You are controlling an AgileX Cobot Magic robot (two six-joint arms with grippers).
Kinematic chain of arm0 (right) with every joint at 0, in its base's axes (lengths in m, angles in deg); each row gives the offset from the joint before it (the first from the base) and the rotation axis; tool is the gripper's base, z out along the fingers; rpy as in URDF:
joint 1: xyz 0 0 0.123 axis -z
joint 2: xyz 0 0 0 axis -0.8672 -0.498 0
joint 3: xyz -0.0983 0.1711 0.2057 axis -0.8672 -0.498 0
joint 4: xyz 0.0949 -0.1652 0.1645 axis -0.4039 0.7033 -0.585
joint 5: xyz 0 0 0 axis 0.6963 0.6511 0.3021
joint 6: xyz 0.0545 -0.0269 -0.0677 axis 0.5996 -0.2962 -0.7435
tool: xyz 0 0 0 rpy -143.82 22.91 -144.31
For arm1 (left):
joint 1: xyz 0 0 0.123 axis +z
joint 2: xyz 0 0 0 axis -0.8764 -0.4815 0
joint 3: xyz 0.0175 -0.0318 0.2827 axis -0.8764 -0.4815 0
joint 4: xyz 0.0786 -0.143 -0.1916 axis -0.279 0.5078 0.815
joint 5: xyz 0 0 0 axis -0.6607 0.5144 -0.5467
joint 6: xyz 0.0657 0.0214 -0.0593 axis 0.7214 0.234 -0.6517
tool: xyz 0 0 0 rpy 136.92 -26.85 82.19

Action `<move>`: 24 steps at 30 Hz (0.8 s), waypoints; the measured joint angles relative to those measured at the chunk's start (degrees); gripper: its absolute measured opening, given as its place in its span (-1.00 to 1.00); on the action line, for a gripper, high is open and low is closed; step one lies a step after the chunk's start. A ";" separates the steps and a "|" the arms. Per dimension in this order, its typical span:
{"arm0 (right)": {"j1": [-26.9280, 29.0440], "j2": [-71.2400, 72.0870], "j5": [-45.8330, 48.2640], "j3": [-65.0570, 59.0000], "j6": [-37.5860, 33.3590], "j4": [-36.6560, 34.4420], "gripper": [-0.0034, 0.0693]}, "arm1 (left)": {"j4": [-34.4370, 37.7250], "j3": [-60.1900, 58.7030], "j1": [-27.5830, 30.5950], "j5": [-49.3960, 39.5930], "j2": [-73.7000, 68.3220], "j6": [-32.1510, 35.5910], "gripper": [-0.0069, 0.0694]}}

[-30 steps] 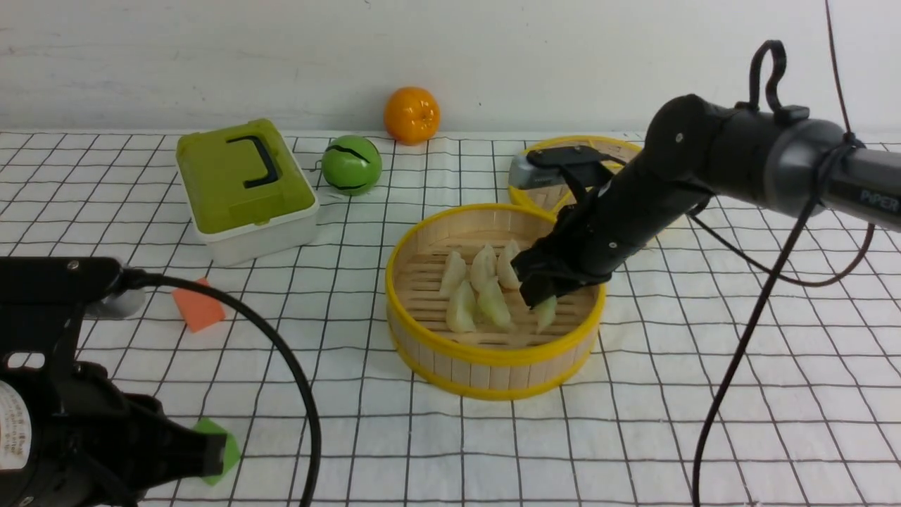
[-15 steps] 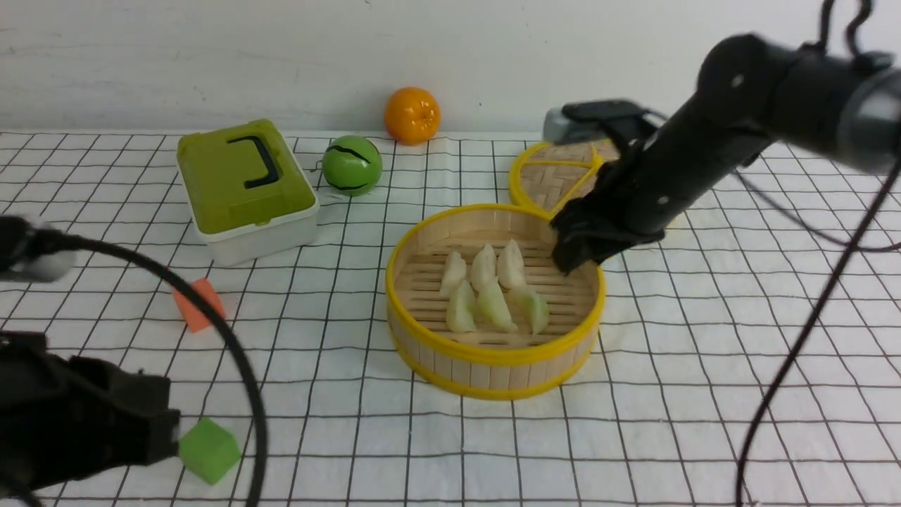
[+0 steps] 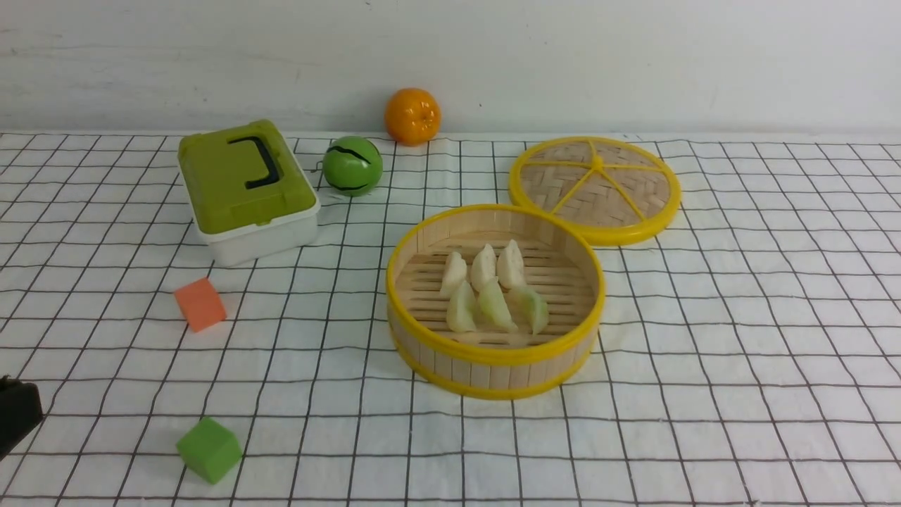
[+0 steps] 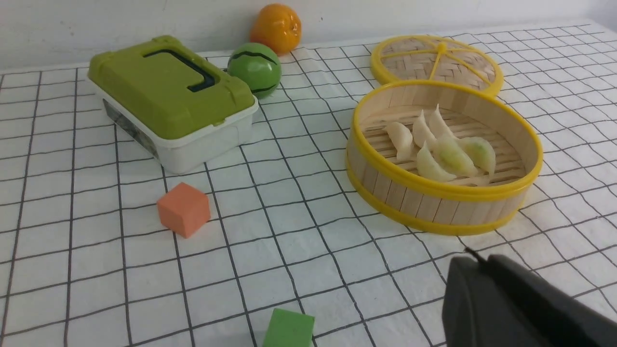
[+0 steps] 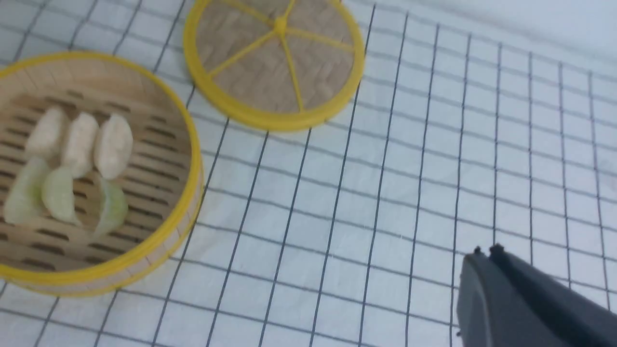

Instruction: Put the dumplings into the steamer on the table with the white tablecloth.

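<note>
The steamer (image 3: 493, 372) stands on the white gridded tablecloth (image 3: 739, 338) at the middle of the table. All six dumplings lie on its slatted floor, three cream-white (image 3: 483, 266) at the back and three pale greenish (image 3: 494, 304) in front. The dumplings also show in the left wrist view (image 4: 436, 144) and the right wrist view (image 5: 72, 159). My left gripper (image 4: 475, 258) is shut and empty, above the cloth at the front left of the table. My right gripper (image 5: 484, 251) is shut and empty, over bare cloth to the right of the steamer (image 5: 193, 144).
The flat woven lid (image 3: 595, 186) lies behind the steamer to the right. A green-lidded box (image 3: 243, 186), a green ball (image 3: 352, 165) and an orange (image 3: 412, 115) stand at the back left. An orange cube (image 3: 200, 304) and a green cube (image 3: 208, 449) lie front left.
My right arm let go of a greenish dumpling in the steamer, lifted away and left the front view. My left arm drew back to the lower left edge.
</note>
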 joint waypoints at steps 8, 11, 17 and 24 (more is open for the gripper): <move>0.00 27.48 -34.48 -34.80 3.02 1.50 -0.95 | -0.19 0.00 0.00 0.12 0.05 0.07 -0.76; 0.00 39.54 -57.21 -54.98 3.07 1.72 -0.95 | -0.19 0.00 0.00 0.17 0.05 0.07 -0.75; 0.00 48.01 -76.50 -74.10 3.01 1.91 -0.94 | -0.19 0.00 0.00 0.17 0.05 0.07 -0.74; 0.00 48.99 -82.71 -80.48 4.18 3.08 -0.92 | -0.19 0.00 0.00 0.29 0.05 0.11 -0.74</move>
